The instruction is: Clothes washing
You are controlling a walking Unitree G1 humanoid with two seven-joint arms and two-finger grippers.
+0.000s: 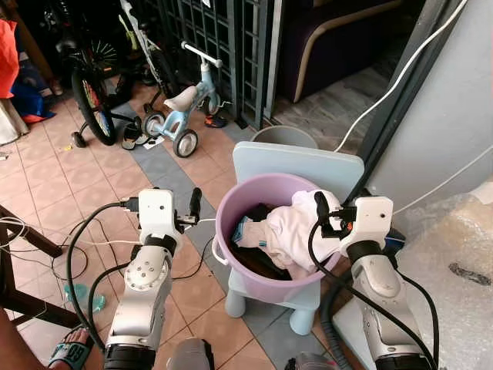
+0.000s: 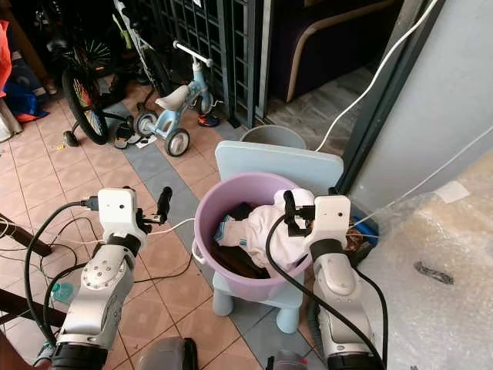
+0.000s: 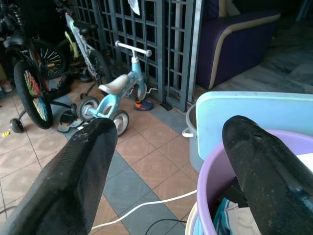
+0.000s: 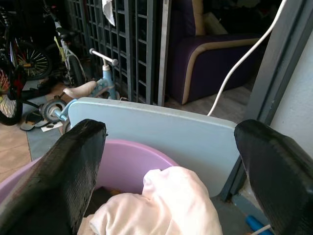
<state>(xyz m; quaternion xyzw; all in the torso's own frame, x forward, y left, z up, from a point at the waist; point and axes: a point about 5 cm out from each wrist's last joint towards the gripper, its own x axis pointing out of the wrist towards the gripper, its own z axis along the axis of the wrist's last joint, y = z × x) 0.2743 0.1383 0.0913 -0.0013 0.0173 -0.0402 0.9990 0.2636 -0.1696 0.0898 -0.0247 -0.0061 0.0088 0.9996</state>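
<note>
A purple basin (image 1: 231, 223) of laundry sits on a pale blue child's chair (image 1: 296, 166), with both hands raised beside it.

Head views: a white garment (image 1: 296, 231) is heaped over dark clothes in the basin; the left hand (image 1: 194, 206) is just left of the rim, the right hand (image 1: 322, 210) over the garment. A blue balance bike (image 1: 181, 108) stands behind.
Left wrist view: fingers (image 3: 78, 181) apart, a grey bucket (image 3: 191, 142) behind the chair.
Right wrist view: fingers (image 4: 73, 166) apart, empty, above the garment (image 4: 166, 205); a white cable (image 4: 234, 68) hangs down.
</note>
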